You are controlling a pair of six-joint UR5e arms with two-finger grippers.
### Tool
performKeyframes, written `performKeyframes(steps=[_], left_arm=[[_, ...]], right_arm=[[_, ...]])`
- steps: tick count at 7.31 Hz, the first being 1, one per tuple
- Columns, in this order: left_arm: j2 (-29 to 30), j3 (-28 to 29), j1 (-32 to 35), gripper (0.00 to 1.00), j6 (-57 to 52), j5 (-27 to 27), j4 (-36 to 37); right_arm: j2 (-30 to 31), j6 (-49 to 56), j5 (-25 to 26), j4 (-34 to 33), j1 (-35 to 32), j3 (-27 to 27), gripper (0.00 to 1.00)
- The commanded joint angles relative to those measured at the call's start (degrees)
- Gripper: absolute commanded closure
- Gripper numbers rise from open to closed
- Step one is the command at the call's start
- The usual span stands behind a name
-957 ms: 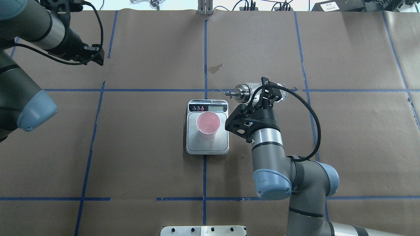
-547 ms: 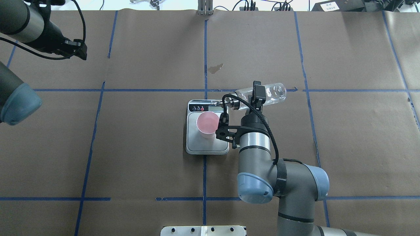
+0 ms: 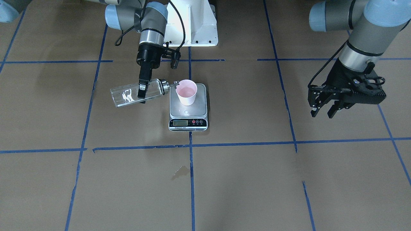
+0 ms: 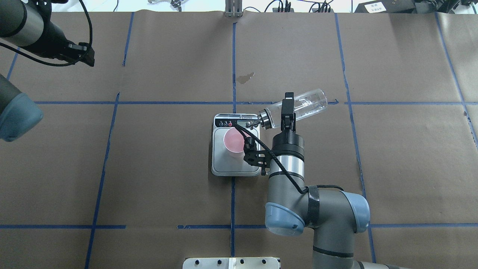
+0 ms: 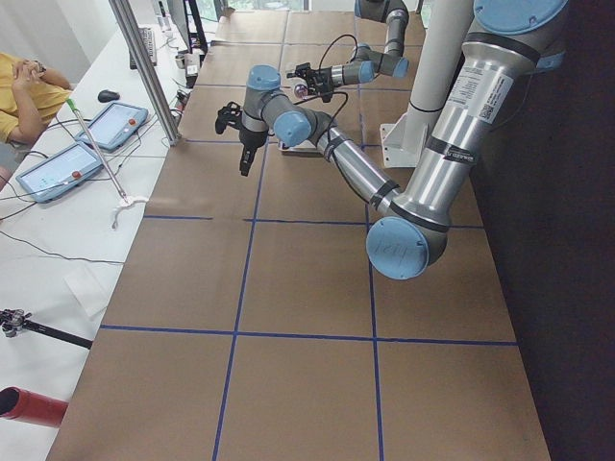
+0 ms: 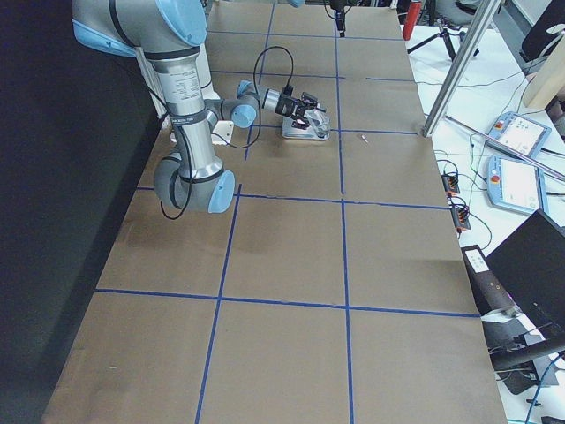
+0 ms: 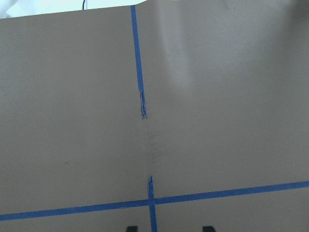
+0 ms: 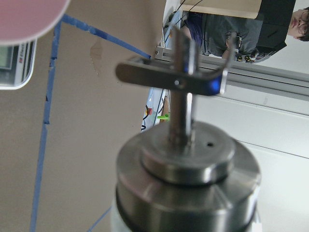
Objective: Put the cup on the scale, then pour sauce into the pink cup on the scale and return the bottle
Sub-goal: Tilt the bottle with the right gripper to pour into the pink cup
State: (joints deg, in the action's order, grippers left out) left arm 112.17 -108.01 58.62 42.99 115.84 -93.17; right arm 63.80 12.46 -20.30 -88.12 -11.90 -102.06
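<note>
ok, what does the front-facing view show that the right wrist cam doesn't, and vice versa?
Front-facing only: the tilted glass body of the bottle in the fingers of the right gripper, the whole scale platform, and the open left gripper. Right wrist only: an operator in the background. Both: the silver cap with its spout, the pink cup and the scale's display.
</note>
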Motion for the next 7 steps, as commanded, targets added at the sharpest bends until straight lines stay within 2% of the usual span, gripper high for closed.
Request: performKeyframes(steps=[1,4,7], left_arm=[[0.0,0.0,0.0,0.45,0.0,0.0,0.0],[0.0,0.0,0.0,0.45,0.0,0.0,0.1],[0.1,0.0,0.0,0.45,0.1,0.0,0.2]], right_arm=[[-0.2,5.0,1.9,-1.2,0.3,0.1,1.0],[-0.2,9.8,3.9,-1.3,0.4,0.2,1.0],[-0.3,9.9,4.5,-1.2,0.5,0.4,1.0]])
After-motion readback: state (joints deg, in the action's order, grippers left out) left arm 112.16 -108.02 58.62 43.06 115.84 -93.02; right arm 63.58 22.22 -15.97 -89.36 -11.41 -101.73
